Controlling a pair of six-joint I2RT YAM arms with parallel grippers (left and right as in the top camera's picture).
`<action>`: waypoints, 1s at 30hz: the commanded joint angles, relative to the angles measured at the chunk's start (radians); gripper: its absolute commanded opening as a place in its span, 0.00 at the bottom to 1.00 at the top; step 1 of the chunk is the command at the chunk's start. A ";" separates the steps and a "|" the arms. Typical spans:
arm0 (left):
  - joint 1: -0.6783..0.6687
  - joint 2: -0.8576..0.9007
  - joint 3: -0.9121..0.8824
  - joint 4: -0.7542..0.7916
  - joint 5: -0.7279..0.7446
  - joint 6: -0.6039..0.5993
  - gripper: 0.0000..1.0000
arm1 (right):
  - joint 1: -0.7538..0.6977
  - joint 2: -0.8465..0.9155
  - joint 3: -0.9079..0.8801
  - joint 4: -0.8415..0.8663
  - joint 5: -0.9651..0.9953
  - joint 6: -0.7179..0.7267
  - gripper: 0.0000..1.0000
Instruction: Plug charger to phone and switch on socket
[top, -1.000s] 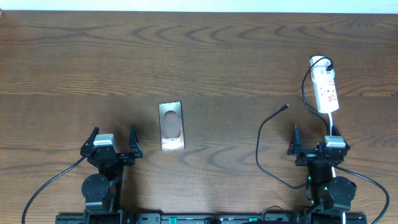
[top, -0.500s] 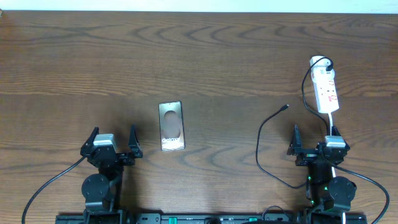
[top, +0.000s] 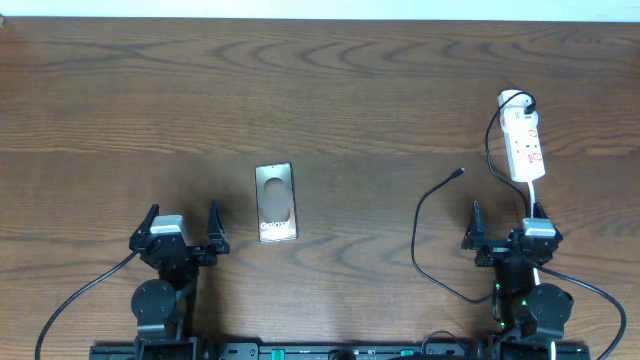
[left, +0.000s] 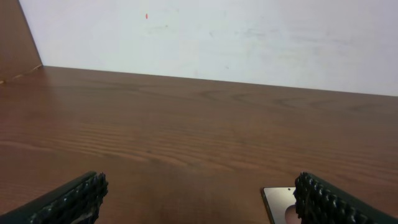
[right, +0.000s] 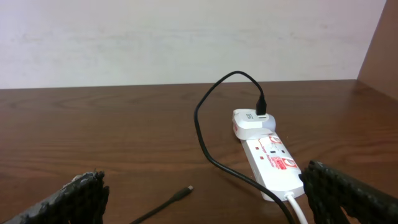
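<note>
Robot lab bench, wooden table (top: 320, 90), plain white wall (left: 249, 37)

The far half of the counter (top: 320, 90) is bare wood except for the socket on the right, open to either arm. Straight ahead of the left gripper (top: 182, 215), its jaws spread wide, nothing blocks a reach; the phone (top: 275, 203) lies flat just to its right. Ahead of the right gripper (top: 505, 212), equally spread, the charger (top: 420, 215) loops over the counter on its left. The socket (top: 524, 148) sits ahead to its right, and the white cord (top: 533, 192) trails back beside the gripper.
</note>
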 joint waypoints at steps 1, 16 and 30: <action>0.004 -0.005 -0.015 -0.037 -0.010 0.009 0.98 | -0.001 -0.008 -0.001 -0.004 0.002 -0.011 0.99; 0.004 -0.005 -0.009 -0.037 -0.009 -0.027 0.98 | -0.001 -0.008 -0.001 -0.004 0.002 -0.011 0.99; 0.004 0.161 0.208 -0.143 0.014 -0.123 0.98 | -0.001 -0.008 -0.001 -0.004 0.002 -0.011 0.99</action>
